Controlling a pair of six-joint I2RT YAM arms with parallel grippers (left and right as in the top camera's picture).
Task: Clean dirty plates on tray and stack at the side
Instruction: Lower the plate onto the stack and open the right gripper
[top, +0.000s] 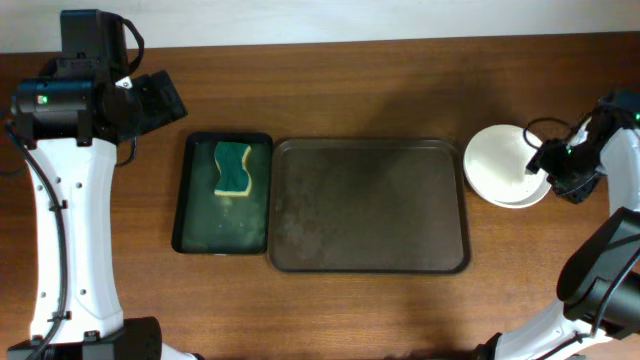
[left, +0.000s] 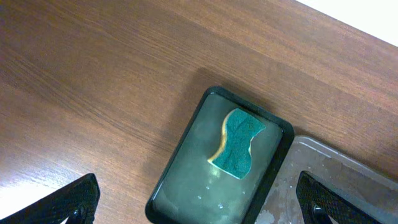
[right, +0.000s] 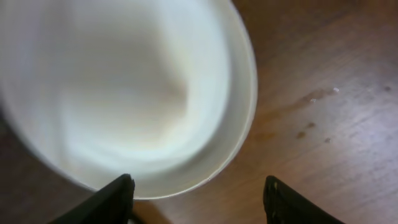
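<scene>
The white plates (top: 503, 165) sit stacked on the table right of the brown tray (top: 369, 205), which holds nothing. My right gripper (top: 545, 168) is open at the stack's right edge; in the right wrist view its fingers (right: 198, 200) straddle the plates' rim (right: 137, 93) and hold nothing. My left gripper (left: 196, 205) is open and empty, hovering high above the table, off the upper-left corner of the dark green tray. In the overhead view the left gripper (top: 165, 98) is at the far left, well away from the plates.
A dark green tray (top: 222, 194) lies left of the brown tray with a green-and-yellow sponge (top: 233, 168) in it; both also show in the left wrist view, the tray (left: 186, 186) and the sponge (left: 237, 143). Bare wood table surrounds them.
</scene>
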